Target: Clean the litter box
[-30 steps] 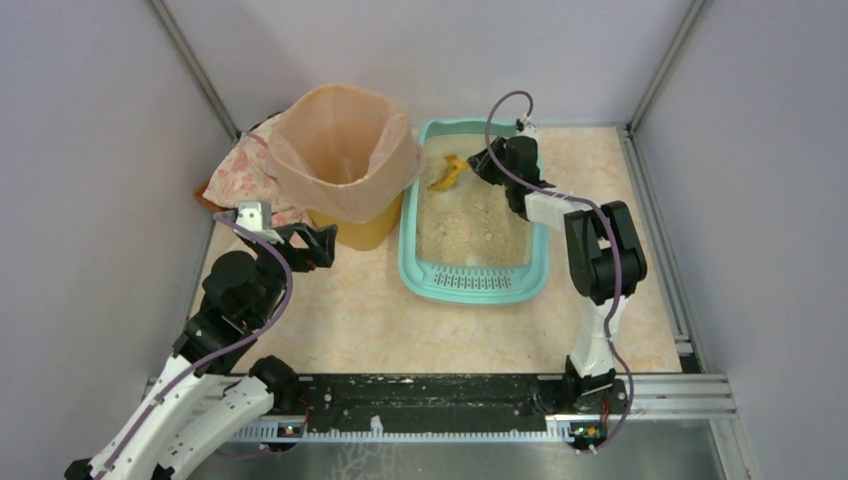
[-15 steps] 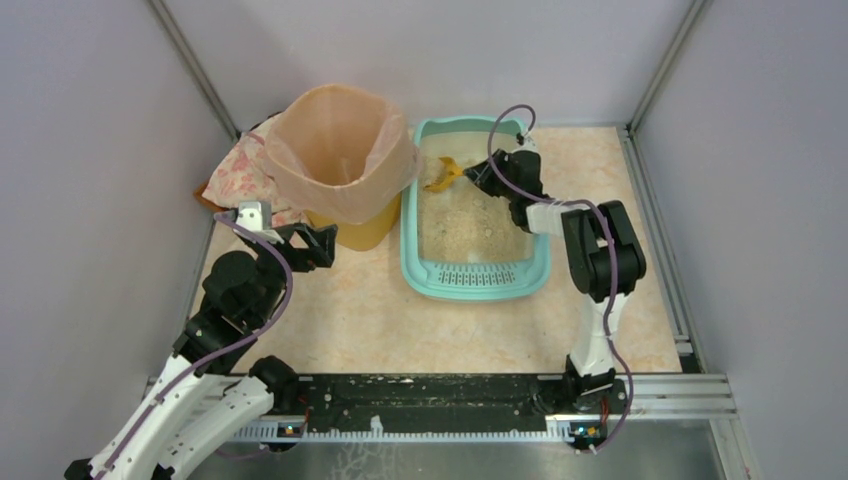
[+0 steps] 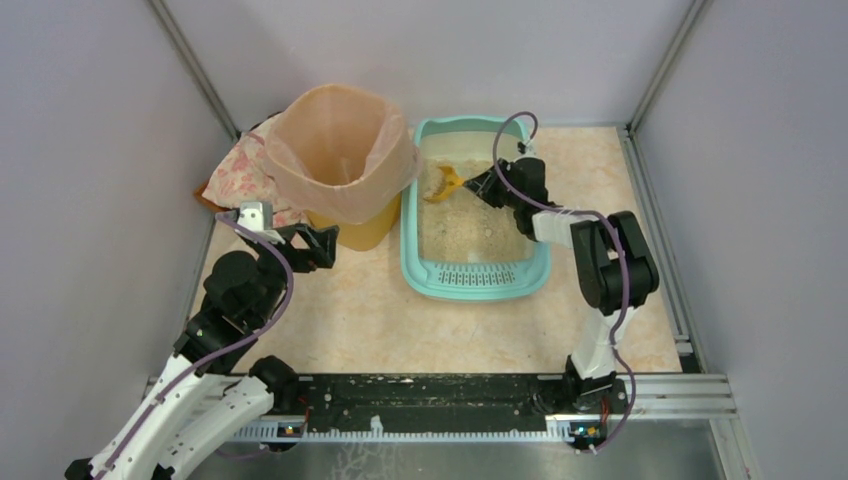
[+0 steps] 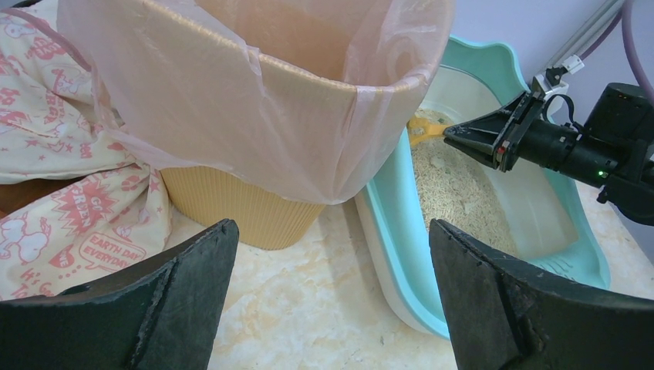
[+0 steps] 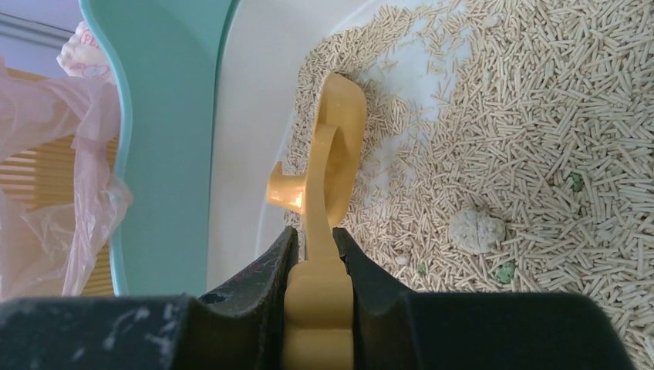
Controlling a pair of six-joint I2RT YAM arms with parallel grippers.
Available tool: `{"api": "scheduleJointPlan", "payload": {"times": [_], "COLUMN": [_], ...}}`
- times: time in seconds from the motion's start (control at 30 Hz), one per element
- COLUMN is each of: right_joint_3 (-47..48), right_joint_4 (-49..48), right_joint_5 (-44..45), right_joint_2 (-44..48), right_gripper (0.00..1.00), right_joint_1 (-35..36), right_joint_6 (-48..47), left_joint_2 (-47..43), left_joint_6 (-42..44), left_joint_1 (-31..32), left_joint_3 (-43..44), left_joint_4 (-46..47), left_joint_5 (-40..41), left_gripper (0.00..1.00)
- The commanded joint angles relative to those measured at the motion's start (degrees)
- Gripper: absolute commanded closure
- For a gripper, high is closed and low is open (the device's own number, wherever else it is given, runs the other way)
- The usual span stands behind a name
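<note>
The litter box (image 3: 407, 248) is seen on the table (image 3: 360, 320), just beside the lined yellow bin (image 3: 362, 233). A yellow scoop (image 5: 333, 146) is clamped by its handle in the right claw (image 5: 316, 240) — its bowl is laid against the litter by the box's left wall. The left claw (image 4: 332, 231) is held spread wide near the bin — nothing is grasped.
</note>
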State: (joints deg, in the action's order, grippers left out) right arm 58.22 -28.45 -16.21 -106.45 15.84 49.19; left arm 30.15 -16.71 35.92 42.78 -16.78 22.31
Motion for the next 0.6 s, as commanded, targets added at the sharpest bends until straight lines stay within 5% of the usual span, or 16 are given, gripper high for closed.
{"api": "scheduleJointPlan", "payload": {"times": [0.0, 0.57], "right_joint_3": [-0.81, -3.26], "right_joint_4": [0.12, 1.30], "right_joint_5": [-1.18, -0.49], "right_joint_2": [5.05, 12.91], "right_gripper": [1.00, 1.00], "right_joint_1": [-0.38, -2.14], "right_joint_6": [0.57, 0.21], "left_joint_2": [-0.66, 0.14], "left_joint_6": [-0.26, -0.34], "left_joint_1": [0.11, 0.14], "left_joint_3": [-0.38, -0.51], "left_joint_4": [0.53, 1.22], "left_joint_5": [-0.94, -2.14], "left_gripper": [0.01, 0.01]}}
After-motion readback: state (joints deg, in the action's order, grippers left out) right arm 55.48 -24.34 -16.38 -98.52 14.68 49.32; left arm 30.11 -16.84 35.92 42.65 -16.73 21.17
